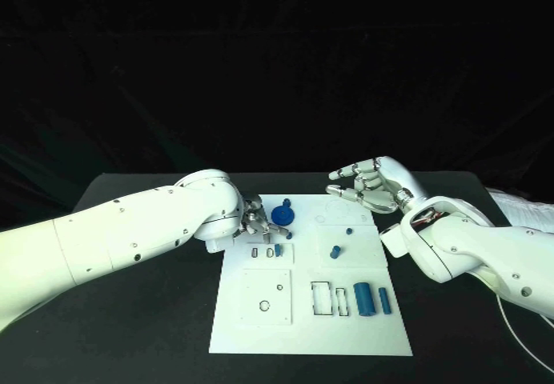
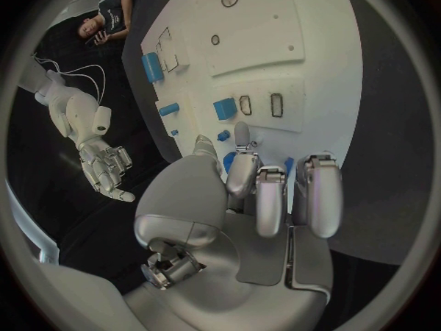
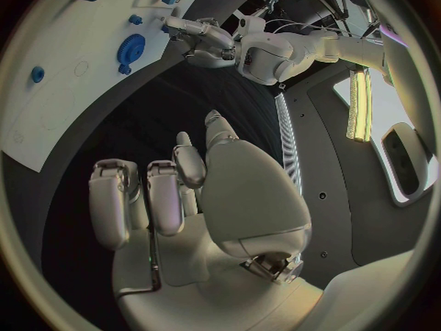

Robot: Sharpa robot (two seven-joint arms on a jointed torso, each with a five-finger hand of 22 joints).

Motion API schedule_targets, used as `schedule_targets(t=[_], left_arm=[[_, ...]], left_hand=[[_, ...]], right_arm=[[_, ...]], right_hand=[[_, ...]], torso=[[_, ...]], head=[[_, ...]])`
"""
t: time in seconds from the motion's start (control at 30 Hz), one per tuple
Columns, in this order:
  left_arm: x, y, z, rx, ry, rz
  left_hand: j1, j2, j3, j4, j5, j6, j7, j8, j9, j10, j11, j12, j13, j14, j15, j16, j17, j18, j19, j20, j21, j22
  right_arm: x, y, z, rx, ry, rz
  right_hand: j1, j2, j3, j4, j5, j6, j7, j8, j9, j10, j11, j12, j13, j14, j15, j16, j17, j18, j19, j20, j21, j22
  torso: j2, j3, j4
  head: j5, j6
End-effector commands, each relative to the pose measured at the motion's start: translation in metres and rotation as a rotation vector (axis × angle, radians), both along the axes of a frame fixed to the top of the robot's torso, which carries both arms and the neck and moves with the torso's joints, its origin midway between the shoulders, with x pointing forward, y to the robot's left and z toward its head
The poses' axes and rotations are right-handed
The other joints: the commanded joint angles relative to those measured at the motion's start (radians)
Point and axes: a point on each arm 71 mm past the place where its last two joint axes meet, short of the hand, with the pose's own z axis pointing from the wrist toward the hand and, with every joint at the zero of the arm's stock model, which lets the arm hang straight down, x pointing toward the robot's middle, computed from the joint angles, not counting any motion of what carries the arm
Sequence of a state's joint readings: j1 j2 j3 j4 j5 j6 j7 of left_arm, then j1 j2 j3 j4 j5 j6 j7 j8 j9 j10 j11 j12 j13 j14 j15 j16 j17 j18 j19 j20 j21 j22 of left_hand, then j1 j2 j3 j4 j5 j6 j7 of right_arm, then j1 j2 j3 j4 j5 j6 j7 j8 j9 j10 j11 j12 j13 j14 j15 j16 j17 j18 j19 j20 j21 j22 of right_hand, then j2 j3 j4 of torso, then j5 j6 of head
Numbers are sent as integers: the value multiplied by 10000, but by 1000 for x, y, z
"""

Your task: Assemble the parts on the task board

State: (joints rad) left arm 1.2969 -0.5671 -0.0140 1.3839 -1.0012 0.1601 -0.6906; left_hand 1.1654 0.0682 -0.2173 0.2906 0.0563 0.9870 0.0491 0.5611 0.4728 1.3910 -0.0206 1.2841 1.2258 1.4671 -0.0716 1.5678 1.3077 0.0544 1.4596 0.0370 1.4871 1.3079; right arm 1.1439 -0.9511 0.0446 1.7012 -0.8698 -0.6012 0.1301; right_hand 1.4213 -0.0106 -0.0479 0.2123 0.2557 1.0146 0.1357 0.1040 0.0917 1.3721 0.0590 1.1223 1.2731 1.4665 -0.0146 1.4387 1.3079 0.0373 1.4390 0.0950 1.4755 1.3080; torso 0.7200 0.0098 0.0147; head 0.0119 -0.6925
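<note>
The white task board (image 1: 311,320) lies in the middle of the table. My left hand (image 1: 261,226) hovers low over its far left corner, fingers (image 2: 272,198) bent forward and apart, nothing plainly held. Just past the fingertips sits a round blue part (image 1: 284,214), partly hidden behind them (image 2: 228,162). A small blue block (image 1: 279,250) (image 2: 224,109) stands beside two slots. My right hand (image 1: 367,186) (image 3: 184,198) is raised above the board's far right edge, fingers spread and empty. The round part (image 3: 131,49) and left hand (image 3: 198,33) lie ahead of it.
More blue parts rest on the board: a small peg (image 1: 349,232), a block (image 1: 334,252), a thick cylinder (image 1: 363,298) and a thinner one (image 1: 384,300) near outlined slots. White cloth or paper (image 1: 525,210) lies at the table's right edge.
</note>
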Motion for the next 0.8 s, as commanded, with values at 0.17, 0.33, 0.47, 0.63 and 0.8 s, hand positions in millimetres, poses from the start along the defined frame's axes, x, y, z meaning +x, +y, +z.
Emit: schedule_targets(t=[0.17, 0.33, 0.47, 0.63, 0.8], left_arm=[[-1, -7, -3, 770, 456, -309], [-1, -9, -5, 905, 614, -486], [-1, -10, -6, 978, 703, -586], [-1, -12, -7, 1028, 770, -673], [-1, -14, -8, 1055, 806, -705]], left_hand=[[45, 160, -101, -20, -31, -161, -14, 144, 180, 58, -12, 71, 27, 1037, -66, 30, 2631, -196, 283, -24, 61, 1081], [106, 181, -109, -31, -31, -205, -13, 180, 247, 38, -11, 49, 5, 1037, -66, 30, 2631, -190, 268, -25, 49, 1060], [169, 192, -114, -41, -30, -241, -12, 210, 305, 24, -9, 37, -6, 1037, -65, 30, 2631, -190, 265, -24, 47, 1060], [257, 229, -108, -47, -27, -286, -10, 254, 389, 14, -8, 33, -5, 1037, -63, 30, 2631, -190, 263, -23, 47, 1065], [390, 292, -64, -65, -17, -334, -11, 304, 486, 8, -9, 32, 0, 1037, -62, 30, 2631, -190, 260, -22, 47, 1069]], right_arm=[[1, 3, -2, -182, 137, 75], [1, 2, -3, -215, 168, 58], [2, 2, -3, -235, 191, 34], [2, 2, -4, -248, 216, 43], [2, 3, -4, -255, 244, 61]], right_hand=[[-28, -52, -43, -12, 77, 61, -7, 25, 14, 2, -111, -65, -32, 536, -78, -40, 232, 69, -29, -40, -64, 943], [-35, -52, -52, -11, 112, 50, -5, 20, 16, -7, -110, -86, -48, 532, -80, -54, 212, 74, -45, -43, -78, 922], [-37, -52, -54, -11, 119, 48, -5, 19, 16, -8, -110, -88, -49, 531, -80, -57, 208, 74, -46, -44, -80, 920], [-42, -51, -60, -10, 141, 39, -3, 14, 17, -11, -110, -96, -55, 533, -80, -55, 216, 74, -45, -46, -80, 921], [-42, -51, -60, -10, 141, 39, -3, 14, 17, -11, -110, -96, -55, 533, -80, -55, 216, 74, -45, -46, -80, 921]], torso=[[4, 4, 10], [5, -3, 7], [9, -1, 22], [9, -1, 16], [12, -4, 6]], head=[[-1, -24], [-6, -36], [-25, -56], [-14, -76], [-10, -88]])
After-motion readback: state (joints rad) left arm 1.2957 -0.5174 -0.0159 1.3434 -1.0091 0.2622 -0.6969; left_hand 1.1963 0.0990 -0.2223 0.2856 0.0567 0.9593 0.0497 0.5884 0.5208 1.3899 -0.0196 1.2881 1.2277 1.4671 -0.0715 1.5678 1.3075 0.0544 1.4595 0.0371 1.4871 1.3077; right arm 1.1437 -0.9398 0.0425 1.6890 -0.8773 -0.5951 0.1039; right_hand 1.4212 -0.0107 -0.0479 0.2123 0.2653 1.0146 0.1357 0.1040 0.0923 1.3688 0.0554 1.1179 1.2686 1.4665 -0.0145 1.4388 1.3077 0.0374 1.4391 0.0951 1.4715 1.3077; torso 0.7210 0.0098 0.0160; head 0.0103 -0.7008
